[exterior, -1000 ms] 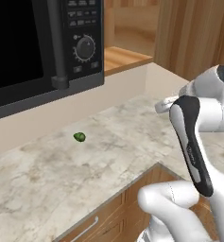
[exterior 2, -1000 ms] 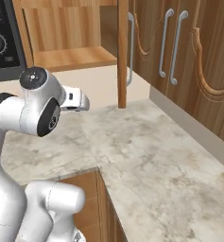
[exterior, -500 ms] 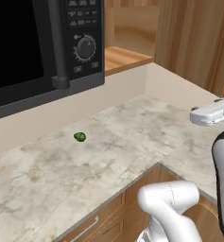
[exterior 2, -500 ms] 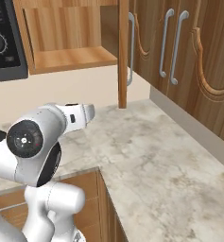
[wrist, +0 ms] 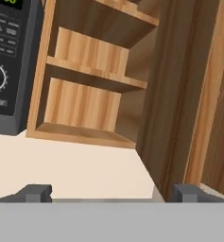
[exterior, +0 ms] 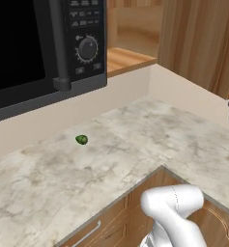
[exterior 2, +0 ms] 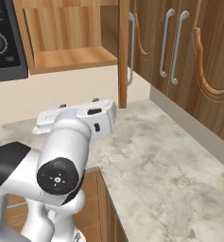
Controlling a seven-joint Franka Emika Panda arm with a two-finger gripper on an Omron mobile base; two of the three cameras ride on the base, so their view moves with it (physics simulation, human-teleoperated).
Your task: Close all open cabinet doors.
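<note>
Gripper (wrist: 112, 193) fingers spread apart, holding nothing, aimed at the open cabinet's shelves (wrist: 92, 75). I see the open cabinet door (exterior 2: 124, 52) standing edge-on right of the microwave (exterior 2: 4, 40), beside closed doors (exterior 2: 179, 61). Small green item (exterior: 81, 140) lies on the counter (exterior: 150, 144).

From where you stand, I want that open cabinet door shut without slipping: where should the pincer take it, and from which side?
Probably best to grip the long vertical silver bar handle on the open cabinet door, with the open pincer straddling the bar at mid-height. The door stands edge-on to the robot, the handle on its right face, so come from that side and swing it toward the open shelves.
</note>
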